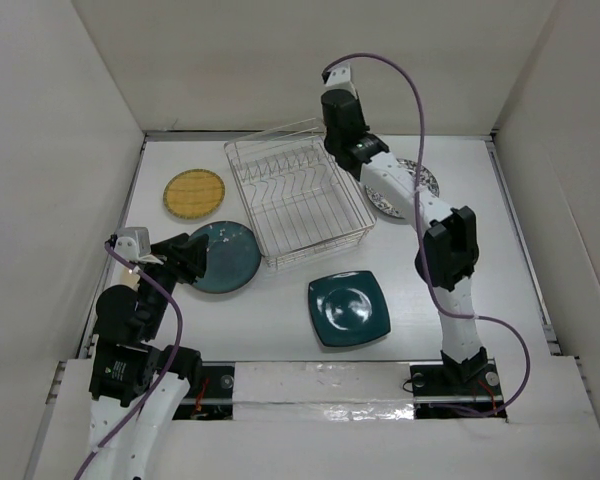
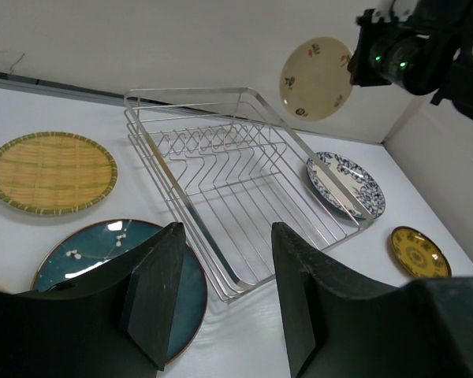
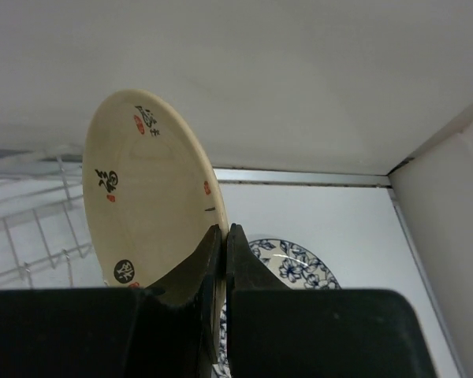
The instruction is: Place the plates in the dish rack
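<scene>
Table [image 1: 250,325]: cream plate [image 3: 142,205] (upright) in right claw [image 3: 224,238].

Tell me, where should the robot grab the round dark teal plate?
Probably by the rim nearest the left arm. The round dark teal plate lies flat on the table, so only its raised edge gives fingers a hold. The open left gripper sits right at that side.

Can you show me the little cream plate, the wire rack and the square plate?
small cream plate [image 2: 315,77], left wrist view, middle of its face.
dish rack [image 1: 300,200], top external view, its bare wire floor.
square dark teal plate [image 1: 348,308], top external view, its centre.
</scene>
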Motion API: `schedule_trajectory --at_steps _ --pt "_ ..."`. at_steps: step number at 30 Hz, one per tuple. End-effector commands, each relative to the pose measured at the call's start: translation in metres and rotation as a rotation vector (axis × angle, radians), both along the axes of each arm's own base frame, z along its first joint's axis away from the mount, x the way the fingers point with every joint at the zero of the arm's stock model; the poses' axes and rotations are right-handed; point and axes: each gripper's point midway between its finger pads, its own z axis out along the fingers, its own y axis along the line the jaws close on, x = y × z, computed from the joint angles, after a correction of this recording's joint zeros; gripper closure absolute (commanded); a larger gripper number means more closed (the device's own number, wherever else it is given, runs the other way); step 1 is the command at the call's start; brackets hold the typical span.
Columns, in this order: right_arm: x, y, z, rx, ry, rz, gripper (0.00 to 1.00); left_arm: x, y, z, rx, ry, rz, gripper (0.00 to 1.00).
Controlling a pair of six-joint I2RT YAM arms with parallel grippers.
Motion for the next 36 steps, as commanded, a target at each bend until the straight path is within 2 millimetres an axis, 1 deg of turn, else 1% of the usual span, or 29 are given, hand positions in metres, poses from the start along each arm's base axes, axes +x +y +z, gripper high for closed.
schedule_trajectory --at_steps 1,2,4,5,7,8,11,14,15,18,20,22,23,26,28,32,33,35,36 --pt "-0.009 -0.011 0.031 -0.133 -0.020 -0.085 1.00 0.000 -0.002 0.012 -0.004 -0.043 -0.010 0.55" --pt "-0.004 -0.008 0.021 -0.149 -0.006 -0.086 1.00 0.000 -0.002 0.013 -0.003 -0.044 -0.010 0.55" --pt "-0.005 0.005 0.014 -0.158 0.002 -0.066 1.00 0.000 -0.002 0.013 -0.003 -0.044 -0.010 0.55" --pt "-0.002 0.007 0.007 -0.163 0.013 -0.060 1.00 0.000 -0.002 0.013 -0.002 -0.045 -0.010 0.55" --pt "-0.004 0.020 -0.001 -0.164 0.021 -0.036 1.00 0.000 -0.002 0.012 -0.003 -0.043 -0.009 0.55" --pt "-0.003 0.021 -0.010 -0.172 0.034 -0.035 1.00 0.001 -0.002 0.012 -0.003 -0.041 -0.007 0.55" --pt "-0.005 0.033 -0.028 -0.180 0.059 -0.014 1.00 0.000 -0.001 0.012 -0.003 -0.041 -0.007 0.55" --pt "-0.004 0.036 -0.044 -0.180 0.080 -0.005 1.00 0.000 -0.001 0.012 -0.003 -0.044 -0.007 0.55" --pt "-0.007 0.041 -0.050 -0.184 0.090 0.005 1.00 0.000 -0.001 0.012 -0.003 -0.041 -0.007 0.55" --pt "-0.006 0.046 -0.064 -0.172 0.111 0.026 1.00 0.000 -0.001 0.012 -0.003 -0.043 -0.007 0.55" --pt "-0.007 0.054 -0.076 -0.172 0.130 0.043 1.00 0.000 -0.001 0.012 -0.004 -0.042 -0.007 0.55" --pt "-0.006 0.055 -0.085 -0.175 0.141 0.044 1.00 0.000 -0.001 0.011 -0.003 -0.043 -0.007 0.55" --pt "-0.005 0.056 -0.093 -0.180 0.152 0.045 1.00 0.000 -0.002 0.012 -0.004 -0.043 -0.009 0.55" --pt "-0.002 0.060 -0.106 -0.171 0.165 0.051 1.00 0.000 -0.002 0.011 -0.004 -0.041 -0.007 0.55" --pt "-0.001 0.062 -0.111 -0.164 0.171 0.055 1.00 0.000 -0.002 0.012 -0.004 -0.042 -0.007 0.55" --pt "0.001 0.066 -0.114 -0.132 0.173 0.056 1.00 0.000 -0.001 0.012 -0.003 -0.044 -0.007 0.55" --pt "0.000 0.066 -0.111 -0.124 0.167 0.055 0.92 0.000 -0.001 0.012 -0.003 -0.044 -0.007 0.55" --pt "-0.001 0.064 -0.106 -0.111 0.159 0.050 0.82 0.000 -0.001 0.011 -0.003 -0.043 -0.007 0.55" --pt "-0.003 0.064 -0.104 -0.104 0.157 0.050 0.71 0.000 -0.002 0.011 -0.003 -0.043 -0.009 0.55"
